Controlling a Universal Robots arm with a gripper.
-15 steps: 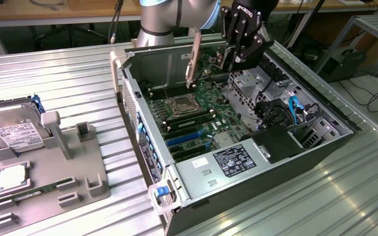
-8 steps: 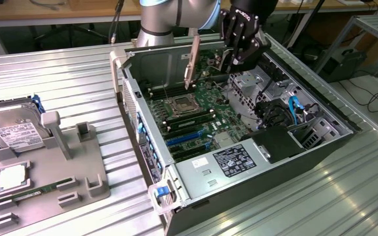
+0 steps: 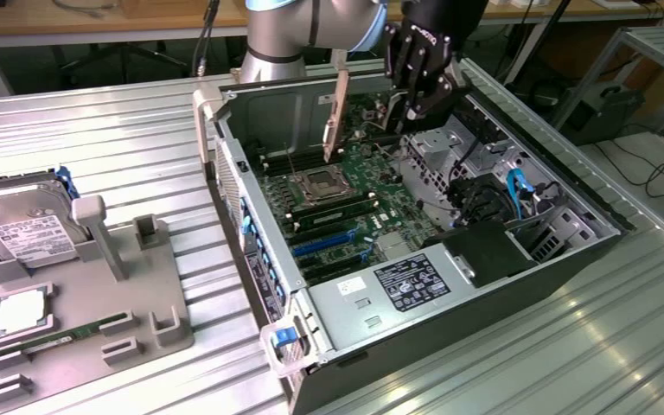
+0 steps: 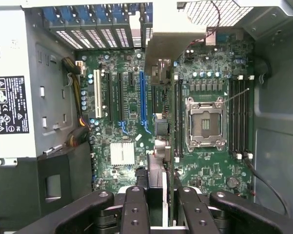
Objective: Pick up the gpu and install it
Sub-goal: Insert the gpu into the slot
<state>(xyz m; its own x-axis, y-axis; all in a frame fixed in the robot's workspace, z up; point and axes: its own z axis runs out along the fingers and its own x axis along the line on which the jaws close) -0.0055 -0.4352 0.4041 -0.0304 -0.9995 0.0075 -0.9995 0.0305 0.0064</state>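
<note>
Pinching the gpu (image 4: pixel 168 48), a thin flat green circuit card, edge-on, the black gripper (image 4: pixel 161 197) holds it above the green motherboard (image 4: pixel 122 126) inside the open grey computer case (image 3: pixel 459 341). It looks light, stiff and fragile, best gripped by its bare edges.

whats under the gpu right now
The gpu, gripped in the tool, hangs over the motherboard: the CPU socket and a blue slot show either side. The strip of board directly beneath the card is covered.
</note>
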